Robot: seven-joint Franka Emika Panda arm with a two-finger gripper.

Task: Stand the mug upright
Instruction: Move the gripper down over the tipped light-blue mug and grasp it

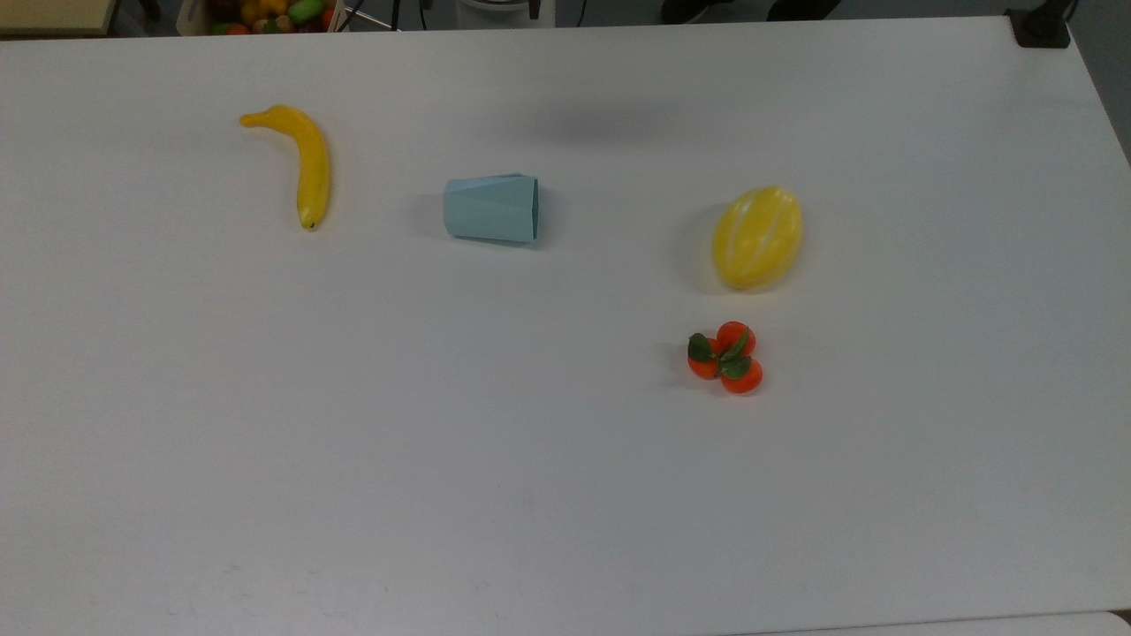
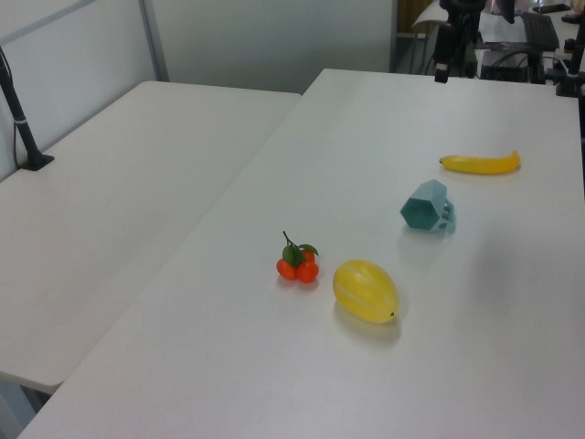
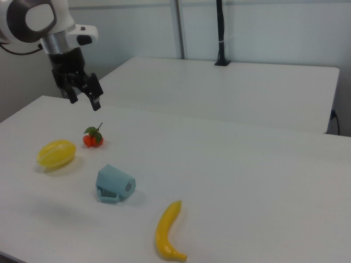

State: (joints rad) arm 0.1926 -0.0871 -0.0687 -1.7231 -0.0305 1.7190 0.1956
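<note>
Mug [image 1: 490,208] pale blue-green, faceted sides, hex rim, tapers toward base. Lying on its side on white surface [image 1: 565,459], not upright.

Long axis: runs left-right in the top view, wide rim end at the top view's right, narrow base at the top view's left. In the left view mug [image 2: 426,207] shows a hex end face toward camera w/ dark teal inside, so the opening faces roughly toward that cam; small tab handle sits at its lower right, touching or nearly touching the surface. In the right view mug [image 3: 114,184] shows closed base end + side facets, handle loop low on the near side, by the surface.

Position: between banana [image 1: 305,162] and melon [image 1: 757,237], apart from both. Tomato cluster [image 1: 726,357] near melon, on the top view's lower side. Nothing touches the mug.

View diffs: top view gives plan layout, handle hidden there. Left view gives rim shape + handle. Right view gives the arm: tool [image 3: 83,95] hangs in the air above the surface, higher than and behind the tomatoes [image 3: 92,138] and melon [image 3: 56,154], well apart from mug. Fingers spread apart, nothing between them. Left view has the tool [image 2: 454,57] at the far end of the surface, past the banana [image 2: 481,164], fingers pointing down.
</note>
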